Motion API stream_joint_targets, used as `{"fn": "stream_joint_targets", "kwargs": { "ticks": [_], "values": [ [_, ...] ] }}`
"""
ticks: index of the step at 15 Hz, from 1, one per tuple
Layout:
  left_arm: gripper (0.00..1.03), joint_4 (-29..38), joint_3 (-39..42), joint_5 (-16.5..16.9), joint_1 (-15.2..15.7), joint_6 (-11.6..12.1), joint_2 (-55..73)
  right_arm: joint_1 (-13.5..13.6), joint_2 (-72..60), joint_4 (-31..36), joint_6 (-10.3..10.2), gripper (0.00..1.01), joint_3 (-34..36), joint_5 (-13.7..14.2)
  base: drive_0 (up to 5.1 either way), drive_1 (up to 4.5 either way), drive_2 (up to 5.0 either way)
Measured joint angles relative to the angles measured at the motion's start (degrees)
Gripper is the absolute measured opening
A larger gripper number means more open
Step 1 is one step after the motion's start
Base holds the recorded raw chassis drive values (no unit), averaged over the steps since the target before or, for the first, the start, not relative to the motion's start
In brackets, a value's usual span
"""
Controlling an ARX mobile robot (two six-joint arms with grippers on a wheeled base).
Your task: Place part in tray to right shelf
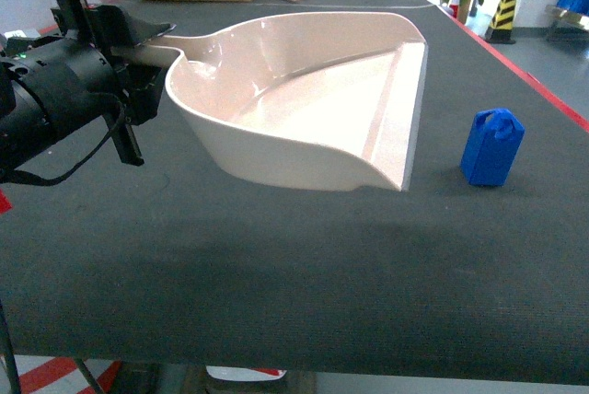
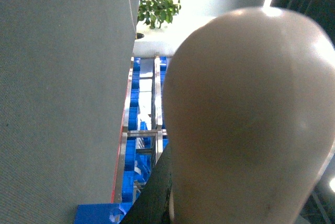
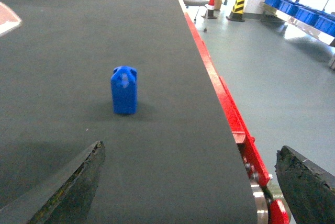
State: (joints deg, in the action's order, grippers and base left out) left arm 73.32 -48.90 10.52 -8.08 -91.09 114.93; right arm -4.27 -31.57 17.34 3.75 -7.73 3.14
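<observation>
Standing upright on the dark surface [image 1: 276, 265], the part [image 1: 491, 146] sits alone just beyond the open front lip of the tray [image 1: 313, 109], near it but not touching. The tray is tilted up above the surface with its mouth turned toward the part, an arrangement that would let the block go in over the low lip rather than over the high curved walls. The left gripper [image 1: 138, 53] is at the tray's handle, apparently closed around it to steady or carry the scoop, though the head view hides its fingers and the left wrist camera shows the tray's rounded back filling much of the picture, so I cannot tell for certain. The right gripper [image 3: 191, 182] is well above the surface with its fingers [image 3: 73, 182] spread wide and empty, the part [image 3: 124, 90] well ahead and roughly between them, likely lined up for a grasp. A steel rack with blue bins is in view.
</observation>
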Motion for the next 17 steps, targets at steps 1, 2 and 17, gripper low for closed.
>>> {"fn": "stream_joint_targets", "kwargs": {
  "ticks": [1, 2, 17],
  "values": [
    [0.17, 0.0, 0.0, -0.1, 0.0, 0.0, 0.0, -2.0, -27.1, 10.4, -1.0, 0.98, -10.4, -3.1, 0.0, 0.0, 0.0],
    [0.17, 0.0, 0.0, 0.0, 0.0, 0.0, 0.0, -2.3, -31.9, 9.9, -1.7, 0.98, -12.8, -4.0, 0.0, 0.0, 0.0],
    [0.16, 0.0, 0.0, 0.0, 0.0, 0.0, 0.0, 1.4, -63.9, 1.9, -6.8, 0.98, -41.7, -6.4, 0.0, 0.0, 0.0]
  ]
}}
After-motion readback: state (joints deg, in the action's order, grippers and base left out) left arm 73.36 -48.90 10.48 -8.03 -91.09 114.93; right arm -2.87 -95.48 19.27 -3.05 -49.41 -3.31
